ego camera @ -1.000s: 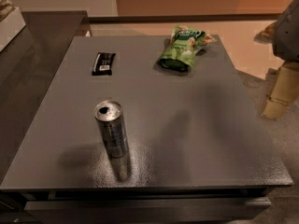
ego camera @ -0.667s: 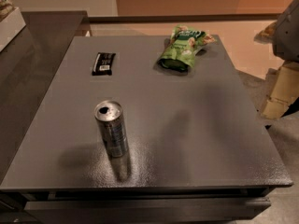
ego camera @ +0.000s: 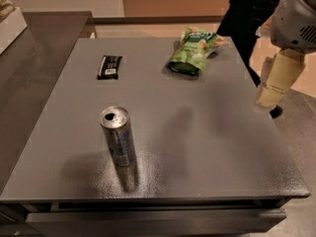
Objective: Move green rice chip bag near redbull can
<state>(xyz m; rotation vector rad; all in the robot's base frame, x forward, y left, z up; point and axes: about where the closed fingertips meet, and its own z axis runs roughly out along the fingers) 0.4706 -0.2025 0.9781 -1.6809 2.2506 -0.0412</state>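
Note:
The green rice chip bag [ego camera: 193, 53] lies crinkled at the far right of the grey table top [ego camera: 207, 132]. The redbull can [ego camera: 119, 137] stands upright near the front left, well apart from the bag. My gripper [ego camera: 274, 83] hangs off the table's right edge, to the right of the bag and a little nearer the camera, touching nothing. Nothing shows in it.
A small flat black wrapped bar [ego camera: 109, 66] lies at the far left of the table. A dark counter [ego camera: 34, 48] runs along the left side. A dark figure [ego camera: 244, 19] stands beyond the table's far right corner, behind the arm.
My gripper has moved a little to the left, closer to the table's right edge. A dark figure has appeared at the far right. Bag, can and bar have not moved.

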